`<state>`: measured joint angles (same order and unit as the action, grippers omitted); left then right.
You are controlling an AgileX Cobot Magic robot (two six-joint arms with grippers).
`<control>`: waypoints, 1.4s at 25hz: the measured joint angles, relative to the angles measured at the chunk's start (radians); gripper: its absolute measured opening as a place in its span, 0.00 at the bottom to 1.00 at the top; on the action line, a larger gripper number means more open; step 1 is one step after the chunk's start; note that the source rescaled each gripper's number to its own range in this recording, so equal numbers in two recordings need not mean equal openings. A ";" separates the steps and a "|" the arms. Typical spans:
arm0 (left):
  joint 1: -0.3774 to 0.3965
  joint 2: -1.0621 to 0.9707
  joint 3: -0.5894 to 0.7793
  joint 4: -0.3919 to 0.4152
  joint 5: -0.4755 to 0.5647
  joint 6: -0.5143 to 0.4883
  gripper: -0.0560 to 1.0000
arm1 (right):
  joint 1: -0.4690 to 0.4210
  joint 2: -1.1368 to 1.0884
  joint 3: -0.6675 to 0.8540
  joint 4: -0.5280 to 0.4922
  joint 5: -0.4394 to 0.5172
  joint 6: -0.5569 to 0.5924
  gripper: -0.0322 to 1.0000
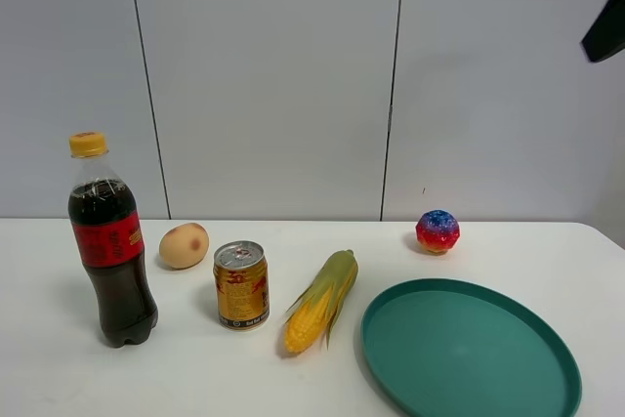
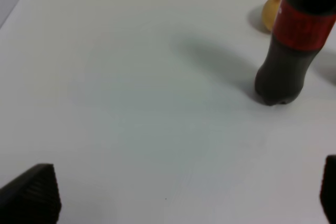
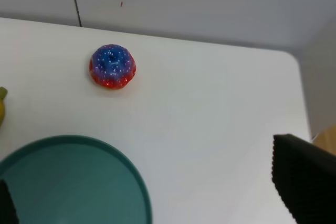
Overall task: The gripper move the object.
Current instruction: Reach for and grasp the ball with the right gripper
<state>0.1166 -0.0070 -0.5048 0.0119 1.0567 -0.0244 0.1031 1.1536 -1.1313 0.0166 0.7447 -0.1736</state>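
White matte table (image 1: 547,251), grey panel wall behind. Nearest you: smooth teal plate (image 1: 469,349), then cola bottle (image 1: 109,241), gold can (image 1: 241,285), corn cob (image 1: 319,302) and tan potato (image 1: 184,245). Your target, the bumpy donut (image 1: 437,231), sits farthest back near the wall, apart from the plate. It looks light and probably soft. Pinch across the middle; the bumps should help grip. Right gripper (image 3: 142,182) is raised well clear with jaws wide, holding nothing. Left gripper (image 2: 181,192) is likewise spread and empty.
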 joint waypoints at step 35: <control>0.000 0.000 0.000 0.001 0.000 0.000 1.00 | 0.097 1.155 -0.815 -0.221 0.119 0.348 1.00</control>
<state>0.1166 -0.0070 -0.5048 0.0128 1.0567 -0.0244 0.2001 2.3088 -1.9460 -0.2043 0.8635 0.1747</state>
